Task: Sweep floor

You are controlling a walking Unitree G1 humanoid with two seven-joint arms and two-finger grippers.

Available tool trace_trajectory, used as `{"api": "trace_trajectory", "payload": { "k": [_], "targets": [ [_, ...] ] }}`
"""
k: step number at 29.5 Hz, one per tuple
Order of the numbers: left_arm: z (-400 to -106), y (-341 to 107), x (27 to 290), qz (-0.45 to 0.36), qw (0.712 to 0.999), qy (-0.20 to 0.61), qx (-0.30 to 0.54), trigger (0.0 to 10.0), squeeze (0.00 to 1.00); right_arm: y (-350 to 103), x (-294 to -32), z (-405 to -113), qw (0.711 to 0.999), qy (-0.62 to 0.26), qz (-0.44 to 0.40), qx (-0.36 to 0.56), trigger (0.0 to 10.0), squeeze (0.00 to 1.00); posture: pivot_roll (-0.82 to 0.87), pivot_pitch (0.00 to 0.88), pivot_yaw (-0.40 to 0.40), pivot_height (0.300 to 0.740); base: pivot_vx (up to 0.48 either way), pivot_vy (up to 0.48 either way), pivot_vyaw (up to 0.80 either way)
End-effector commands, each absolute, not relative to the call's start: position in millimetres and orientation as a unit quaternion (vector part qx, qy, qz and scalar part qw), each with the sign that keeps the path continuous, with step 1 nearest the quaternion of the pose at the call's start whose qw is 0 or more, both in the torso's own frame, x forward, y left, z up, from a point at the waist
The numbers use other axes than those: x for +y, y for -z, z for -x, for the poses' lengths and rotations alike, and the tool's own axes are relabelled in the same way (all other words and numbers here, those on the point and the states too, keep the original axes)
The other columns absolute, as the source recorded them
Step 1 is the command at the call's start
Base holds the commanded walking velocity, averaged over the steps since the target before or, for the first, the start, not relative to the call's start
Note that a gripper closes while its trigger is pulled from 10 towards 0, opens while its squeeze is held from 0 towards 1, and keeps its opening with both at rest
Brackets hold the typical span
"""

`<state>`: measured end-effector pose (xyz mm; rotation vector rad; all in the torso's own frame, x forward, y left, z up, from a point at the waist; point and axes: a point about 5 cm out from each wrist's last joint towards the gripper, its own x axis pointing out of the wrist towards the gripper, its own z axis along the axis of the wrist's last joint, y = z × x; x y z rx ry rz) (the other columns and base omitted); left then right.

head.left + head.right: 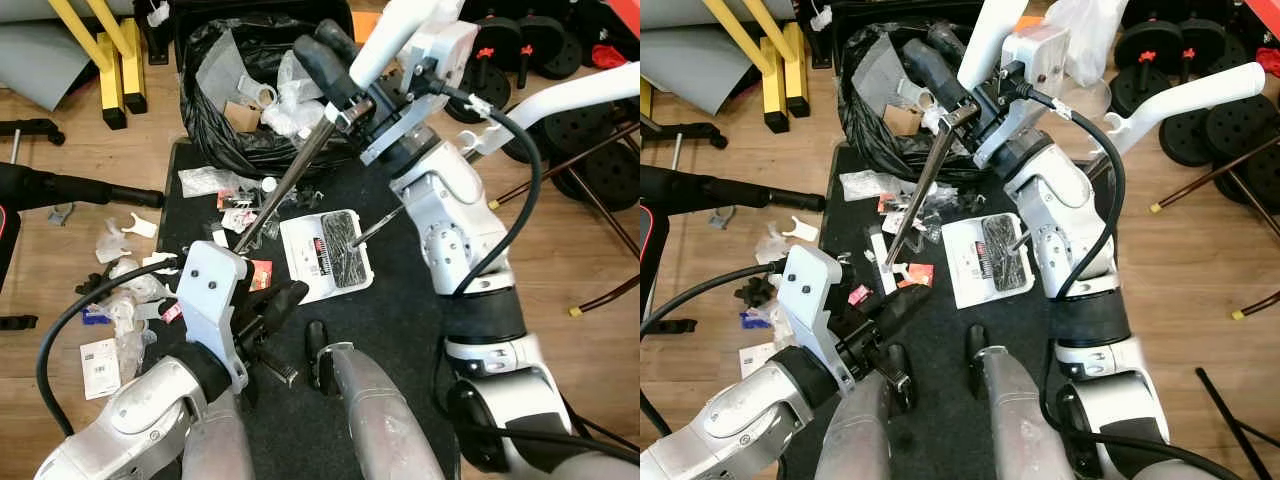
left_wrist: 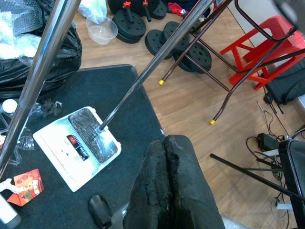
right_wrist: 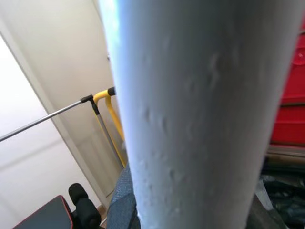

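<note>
Currently the right gripper (image 1: 312, 52) is holding up the long shiny metal broom pole (image 1: 290, 180). Its black fingers are apparently closing round the pole just where the bare metal is meeting the thick white sleeve (image 1: 392, 35). The pole is slanting down over the far part of the black floor mat (image 1: 400, 310), and its lower end is disappearing behind the left wrist, so the head cannot be made out.

The left gripper (image 1: 298, 293) is hovering low over the mat's near left part. Its fingers (image 2: 152, 186) are pressing together on nothing, close beside the pole but not touching it.

A white flat dustpan with dark bristles (image 1: 328, 255) is lying near the mat's middle, its thin dark rod (image 2: 143, 76) rising to the right. Paper and plastic scraps (image 1: 125, 290) are littering the mat's left edge and the wooden floor (image 1: 100, 150) beside it. An open black rubbish bag (image 1: 235, 125) is sitting at the far edge.

The pole is probably stiff, light and rather slick on the bare metal. A second hold lower down the shaft, well apart from the upper one, would likely give better leverage. The scraps look feather-light and prone to scattering.
</note>
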<state>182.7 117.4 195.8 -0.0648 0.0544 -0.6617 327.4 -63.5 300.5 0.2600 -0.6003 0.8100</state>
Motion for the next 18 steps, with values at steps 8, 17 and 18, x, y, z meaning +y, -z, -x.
{"api": "trace_trajectory", "payload": {
  "k": [8, 17, 18],
  "targets": [
    [-175.7, -191.1, 115.2, 0.039, 0.932, 0.356, 0.044, 10.0, 0.00, -280.9, -55.9, -328.5, 0.875, -0.387, -0.116, -0.267, 10.0, 0.00, -0.09, 0.539, -0.138, 0.740, 0.000, 0.000, 0.00],
    [-175.4, -191.4, 114.6, 0.039, 0.932, 0.357, 0.044, 10.0, 0.00, -273.3, -52.9, -336.8, 0.902, -0.367, -0.035, -0.226, 10.0, 0.00, -0.09, 0.540, -0.141, 0.740, 0.000, 0.000, 0.00],
    [-175.4, -191.4, 114.6, 0.039, 0.932, 0.357, 0.044, 10.0, 0.00, -273.3, -52.9, -336.8, 0.902, -0.367, -0.035, -0.226, 10.0, 0.00, -0.09, 0.540, -0.141, 0.740, 0.000, 0.000, 0.00]
  ]
}}
